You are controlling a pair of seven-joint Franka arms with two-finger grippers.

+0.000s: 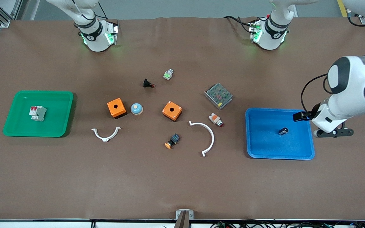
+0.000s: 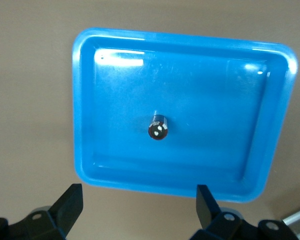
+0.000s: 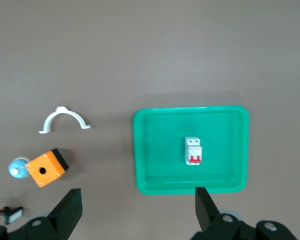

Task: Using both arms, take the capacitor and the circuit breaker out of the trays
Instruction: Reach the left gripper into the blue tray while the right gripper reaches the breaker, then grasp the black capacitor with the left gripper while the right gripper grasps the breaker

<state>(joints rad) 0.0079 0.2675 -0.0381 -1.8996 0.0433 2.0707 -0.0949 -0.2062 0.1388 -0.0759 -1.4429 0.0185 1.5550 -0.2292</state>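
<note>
The capacitor [image 1: 283, 130], a tiny black cylinder with a pale end face, lies in the blue tray [image 1: 261, 148] at the left arm's end of the table. It also shows in the left wrist view [image 2: 158, 127]. My left gripper [image 1: 334, 132] is open and empty, up over that tray. The breaker [image 1: 37, 113], a small grey-white block with red levers, lies in the green tray [image 1: 17, 126] at the right arm's end. The right wrist view shows it from high up [image 3: 193, 151]. My right gripper [image 3: 138, 192] is open and empty; the front view does not show it.
Between the trays lie two orange boxes [image 1: 116, 108] [image 1: 172, 110], a blue dome [image 1: 136, 109], two white curved brackets [image 1: 106, 134] [image 1: 206, 136], a meshed power supply [image 1: 218, 95] and several push buttons, one black with a red tip [image 1: 148, 84].
</note>
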